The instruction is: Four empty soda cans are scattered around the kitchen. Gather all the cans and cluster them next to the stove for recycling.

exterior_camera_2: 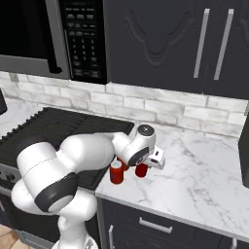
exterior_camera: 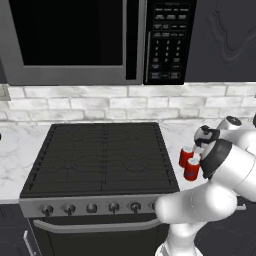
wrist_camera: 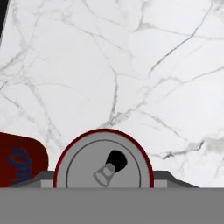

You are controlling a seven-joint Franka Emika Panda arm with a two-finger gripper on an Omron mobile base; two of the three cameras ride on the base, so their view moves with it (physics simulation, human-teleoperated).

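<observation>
- Parked at the stove (exterior_camera: pixel 100 160), black cooktop with a row of knobs along the front strip.
- Spotted red soda cans (exterior_camera: pixel 189 162) standing upright on the marble counter (exterior_camera_2: pixel 204 170), just right of the stove's edge, bunched close together.
- Hung the gripper (exterior_camera_2: pixel 154 160) right over that cluster, at the stove's right side.
- From the hand camera: one can top (wrist_camera: pixel 104 166) dead below, silver lid and tab opening facing up, another can (wrist_camera: pixel 19 162) just beside it.
- Couldn't tell whether the fingers were spread or pinching a can, tips hidden.
</observation>
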